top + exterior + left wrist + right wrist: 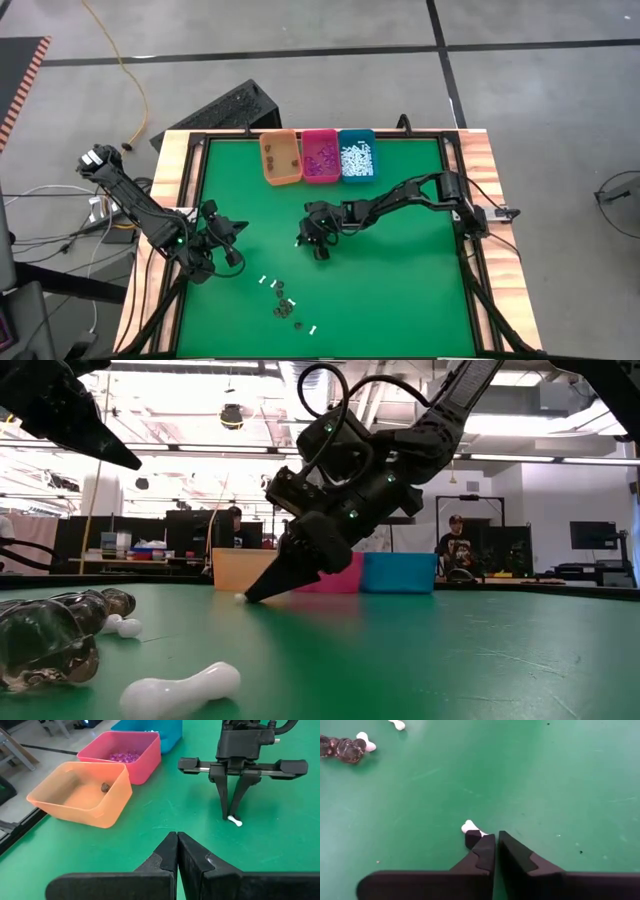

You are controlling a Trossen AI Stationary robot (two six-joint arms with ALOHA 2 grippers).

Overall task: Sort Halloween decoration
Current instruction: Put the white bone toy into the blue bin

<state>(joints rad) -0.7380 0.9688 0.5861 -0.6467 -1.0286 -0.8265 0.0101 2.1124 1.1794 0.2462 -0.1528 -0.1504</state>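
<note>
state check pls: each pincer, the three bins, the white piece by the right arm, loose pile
left pincer: shut, empty, raised off the mat
right pincer: tips nearly together, down on the mat at the white bone piece
white bone piece: lying on the mat at the pincer tips, grip unclear
orange bin: few dark bits
pink bin: purple bits
teal bin: white pieces
loose pieces: unsorted on the mat
</note>
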